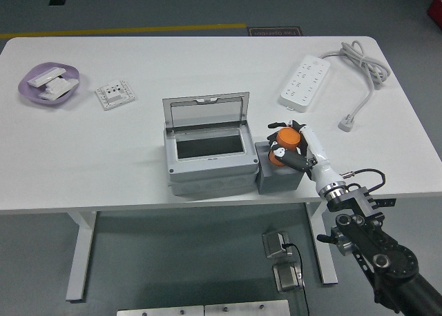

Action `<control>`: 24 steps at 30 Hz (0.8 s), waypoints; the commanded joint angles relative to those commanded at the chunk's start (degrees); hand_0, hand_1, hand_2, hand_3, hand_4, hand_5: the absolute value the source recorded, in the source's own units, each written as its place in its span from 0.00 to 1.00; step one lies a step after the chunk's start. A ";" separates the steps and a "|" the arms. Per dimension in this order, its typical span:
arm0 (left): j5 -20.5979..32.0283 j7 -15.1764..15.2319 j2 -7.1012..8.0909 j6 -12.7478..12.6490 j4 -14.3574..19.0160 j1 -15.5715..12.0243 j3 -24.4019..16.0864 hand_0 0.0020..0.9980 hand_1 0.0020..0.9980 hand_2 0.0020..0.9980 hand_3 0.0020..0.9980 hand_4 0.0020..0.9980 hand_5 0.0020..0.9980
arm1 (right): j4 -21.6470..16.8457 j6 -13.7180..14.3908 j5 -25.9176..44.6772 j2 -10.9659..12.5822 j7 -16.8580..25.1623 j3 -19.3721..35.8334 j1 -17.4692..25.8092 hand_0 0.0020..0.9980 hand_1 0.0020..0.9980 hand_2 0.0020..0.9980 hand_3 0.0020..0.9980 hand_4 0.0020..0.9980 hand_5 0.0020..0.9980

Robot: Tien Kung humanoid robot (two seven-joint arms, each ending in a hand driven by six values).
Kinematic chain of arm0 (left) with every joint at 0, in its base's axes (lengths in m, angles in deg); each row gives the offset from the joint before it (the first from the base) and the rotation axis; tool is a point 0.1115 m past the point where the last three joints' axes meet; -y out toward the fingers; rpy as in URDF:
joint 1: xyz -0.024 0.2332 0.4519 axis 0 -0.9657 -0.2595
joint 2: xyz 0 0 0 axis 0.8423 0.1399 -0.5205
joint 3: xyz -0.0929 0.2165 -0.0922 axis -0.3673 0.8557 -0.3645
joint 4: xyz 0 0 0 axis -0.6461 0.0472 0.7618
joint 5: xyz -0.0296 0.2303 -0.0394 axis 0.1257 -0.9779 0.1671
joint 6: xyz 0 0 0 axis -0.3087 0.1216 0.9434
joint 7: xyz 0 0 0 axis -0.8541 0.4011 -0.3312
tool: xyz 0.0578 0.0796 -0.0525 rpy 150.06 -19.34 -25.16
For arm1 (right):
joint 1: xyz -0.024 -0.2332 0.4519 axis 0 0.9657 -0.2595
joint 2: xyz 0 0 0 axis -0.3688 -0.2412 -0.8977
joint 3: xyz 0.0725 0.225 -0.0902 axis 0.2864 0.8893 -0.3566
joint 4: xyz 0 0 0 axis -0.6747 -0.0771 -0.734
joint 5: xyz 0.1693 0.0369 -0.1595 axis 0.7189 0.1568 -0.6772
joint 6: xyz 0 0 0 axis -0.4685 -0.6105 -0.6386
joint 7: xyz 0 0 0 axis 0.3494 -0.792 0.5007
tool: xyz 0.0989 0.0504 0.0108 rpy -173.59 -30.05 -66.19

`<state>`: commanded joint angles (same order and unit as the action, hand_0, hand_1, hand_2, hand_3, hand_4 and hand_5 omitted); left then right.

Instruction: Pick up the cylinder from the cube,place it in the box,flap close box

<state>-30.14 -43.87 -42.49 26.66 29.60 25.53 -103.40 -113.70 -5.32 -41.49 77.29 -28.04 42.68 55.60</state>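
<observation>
White laminate covers the one counter [207, 61], which fills most of the view and carries everything else. One grey box [209, 165] sits near the counter's front edge, its hinged lid [206, 110] standing upright at the back and its dark inside open to view. Touching the box's right side is one grey cube [279, 174], lower than the box. One black arm [376, 243] comes in from the lower right corner and reaches up to the cube; the left arm does not show. One white power strip [305, 85] lies at the far right of the counter, its cable [362, 67] looping toward the edge and ending in one plug [347, 123]. One purple dish [48, 85] sits at the far left holding white pieces, at least two. Just beside it, to its right, lies one white switch plate [114, 94]. The right hand [293, 147], white-cased with dark fingers, is curled around one orange cylinder [284, 142] on top of the cube, fingers wrapping both its sides. Whether the cylinder's base touches the cube cannot be told.
</observation>
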 joint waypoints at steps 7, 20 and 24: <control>-0.11 -0.06 -0.02 0.01 0.00 -0.06 -0.06 0.82 0.81 0.78 0.84 0.73 0.48 | 0.18 -0.39 0.02 -0.02 -0.06 -0.09 -0.10 0.36 0.33 0.39 0.29 0.00 0.00; -0.23 -0.05 0.07 -0.02 0.00 0.07 -0.20 0.82 0.81 0.78 0.84 0.73 0.48 | 0.94 -2.17 -0.69 0.10 -0.27 0.15 -0.06 0.50 0.51 0.54 0.54 0.15 0.00; -0.19 -0.06 0.06 -0.02 0.00 0.06 -0.16 0.82 0.81 0.78 0.84 0.73 0.48 | 0.98 -2.55 -1.25 0.14 -0.25 0.27 -0.09 0.50 0.51 0.54 0.54 0.15 0.00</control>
<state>-30.34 -43.93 -42.43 26.64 29.60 25.59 -103.55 -112.72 -7.87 -42.74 77.43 -28.29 42.95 55.50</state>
